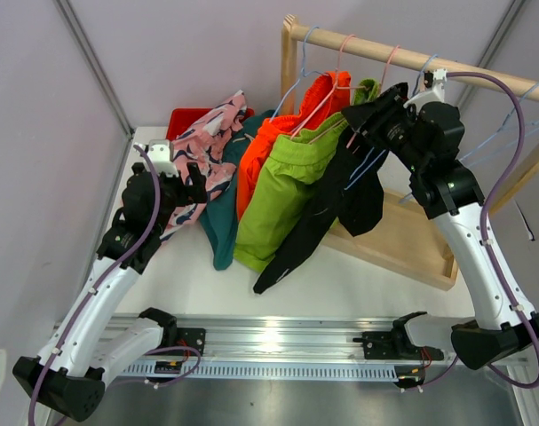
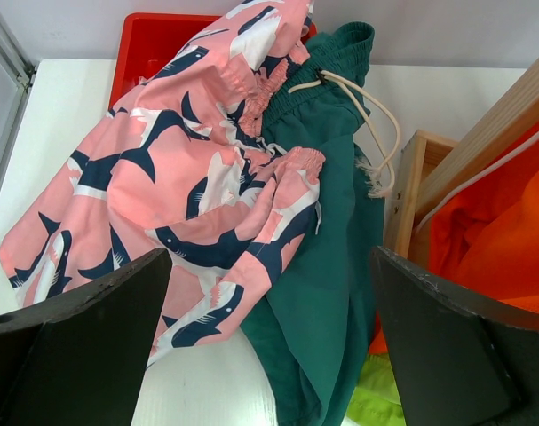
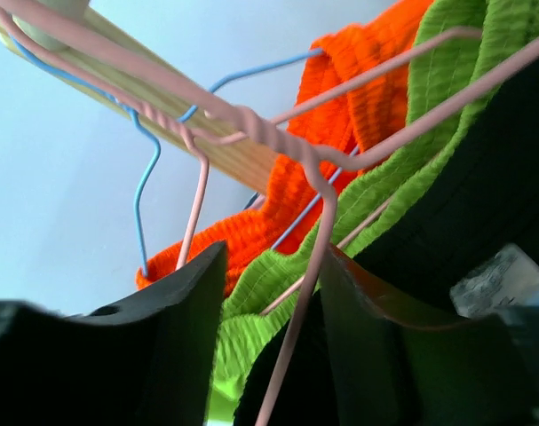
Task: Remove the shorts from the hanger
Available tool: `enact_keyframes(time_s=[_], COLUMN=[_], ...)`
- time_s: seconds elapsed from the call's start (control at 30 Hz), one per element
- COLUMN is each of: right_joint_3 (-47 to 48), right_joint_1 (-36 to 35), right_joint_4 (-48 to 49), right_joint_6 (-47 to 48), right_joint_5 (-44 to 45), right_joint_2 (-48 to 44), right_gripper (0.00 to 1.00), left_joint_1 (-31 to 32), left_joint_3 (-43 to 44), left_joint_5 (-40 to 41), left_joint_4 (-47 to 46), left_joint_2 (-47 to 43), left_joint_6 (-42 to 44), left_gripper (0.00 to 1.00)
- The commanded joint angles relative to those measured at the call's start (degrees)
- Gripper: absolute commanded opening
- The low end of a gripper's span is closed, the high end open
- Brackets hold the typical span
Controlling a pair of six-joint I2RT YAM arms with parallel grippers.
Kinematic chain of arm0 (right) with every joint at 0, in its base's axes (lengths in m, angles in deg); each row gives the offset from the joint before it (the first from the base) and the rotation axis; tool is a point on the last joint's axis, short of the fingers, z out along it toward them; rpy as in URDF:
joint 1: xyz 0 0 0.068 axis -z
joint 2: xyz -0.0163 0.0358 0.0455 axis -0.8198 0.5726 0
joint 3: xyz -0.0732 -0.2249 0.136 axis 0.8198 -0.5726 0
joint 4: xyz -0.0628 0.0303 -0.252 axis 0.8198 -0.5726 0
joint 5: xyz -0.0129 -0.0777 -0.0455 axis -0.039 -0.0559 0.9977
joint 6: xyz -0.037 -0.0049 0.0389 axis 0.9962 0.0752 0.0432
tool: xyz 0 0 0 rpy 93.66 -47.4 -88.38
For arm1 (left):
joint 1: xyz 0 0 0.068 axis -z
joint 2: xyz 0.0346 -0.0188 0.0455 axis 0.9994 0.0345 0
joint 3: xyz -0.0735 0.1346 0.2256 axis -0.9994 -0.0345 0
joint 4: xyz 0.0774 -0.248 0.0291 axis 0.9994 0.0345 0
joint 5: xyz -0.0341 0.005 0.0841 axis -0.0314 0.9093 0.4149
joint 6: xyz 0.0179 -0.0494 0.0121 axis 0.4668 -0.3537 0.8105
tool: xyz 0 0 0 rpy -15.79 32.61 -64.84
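Right gripper point(image 3: 273, 293) is sitting slightly open, jaws straddling the pink hanger wire point(image 3: 315, 182) at the waist of the black shorts point(image 1: 340, 191). These, the lime green shorts point(image 1: 282, 191) and the orange shorts point(image 1: 260, 146) are hanging waist-up off the rail point(image 1: 384, 51) at the far right corner, long axes slanting toward the near edge. Left gripper point(image 2: 271, 293) is hovering wide open over the pink shorts point(image 2: 162, 177) and teal shorts point(image 2: 331, 266), which are lying heaped at the far left corner.

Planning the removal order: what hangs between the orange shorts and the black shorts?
The lime green shorts hang between the orange shorts and the black shorts, as the top external view shows.

pink navy-white shark-print shorts point(image 2: 162, 160) | teal shorts point(image 2: 322, 293) | orange shorts point(image 1: 258, 149) | lime shorts point(image 1: 282, 185) | black shorts point(image 1: 358, 200)
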Motion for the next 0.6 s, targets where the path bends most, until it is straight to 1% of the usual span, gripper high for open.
enact_keyframes(time_s=[0.0, 0.03, 0.07, 0.1, 0.13, 0.17, 0.2, 0.27, 0.3, 0.37, 0.4, 0.47, 0.5, 0.57], right_joint_3=[1.7, 1.8, 1.9, 2.0, 2.2, 2.3, 2.5, 4.1, 5.0, 8.8, 10.5, 15.6, 17.3, 22.3], right_joint_1=[-0.2, -0.3, -0.3, -0.2, -0.3, -0.2, -0.3, -0.2, -0.2, -0.3, -0.3, -0.2, -0.2, -0.3], right_joint_4=[3.2, 3.1, 2.9, 2.6, 2.4, 2.3, 1.8, 1.0, 0.5, -0.2, -1.0, -1.4, -1.6, -2.3], right_joint_6=[-0.1, 0.0, 0.4, 0.5, 0.6, 1.0, 1.1, 1.5, 1.4, 1.3, 0.7, -0.3, -0.6, -1.0], right_joint_5=[0.0, 0.0, 0.1, 0.6, 0.7, 0.9, 1.3, 1.4, 0.8, -0.3, -1.6, -3.5, -4.1, -5.5], right_joint_2=[-0.8, -1.2, -1.5, -2.0, -2.7, -3.1, -3.5, -4.0, -3.9, -3.0, -2.6, -1.1, -0.6, 1.2], right_gripper=[0.42, 0.29, 0.21, 0.16, 0.07, 0.03, 0.00, 0.00, 0.00, 0.00, 0.00, 0.00, 0.00, 0.00], left_joint_1=[0.4, 0.4, 0.4, 0.6, 1.0, 1.3, 3.6, 8.2, 13.3, 18.3, 22.6, 27.7, 29.1, 31.7], left_joint_3=[-0.2, -0.1, 0.4, 0.4, 0.5, 1.9, 2.7, 6.1, 8.8, 11.7, 16.4, 19.5, 22.9, 24.4], left_joint_5=[-0.5, -0.6, -0.4, -0.3, -0.1, 0.2, 1.9, 5.8, 8.6, 10.3, 10.3, 7.4, 5.8, 1.8], left_joint_4=[-1.0, -0.9, -0.5, -0.7, -0.7, -0.1, 0.0, 0.1, 0.5, 2.0, 2.5, 3.6, 3.4, 2.0], left_joint_2=[-0.2, -0.2, -0.3, -0.8, -1.1, -1.5, -2.4, -3.2, -3.3, -2.4, -1.6, 1.1, 2.8, 4.1], left_joint_6=[-0.9, -0.8, -0.6, 0.3, 0.6, 1.2, 2.0, 5.2, 6.2, 7.9, 8.4, 8.9, 8.9, 9.6], left_gripper=[0.99, 0.99, 0.99, 0.99, 0.99, 0.99, 0.99, 0.99, 0.99, 0.99, 0.99, 0.99, 0.99, 0.99])
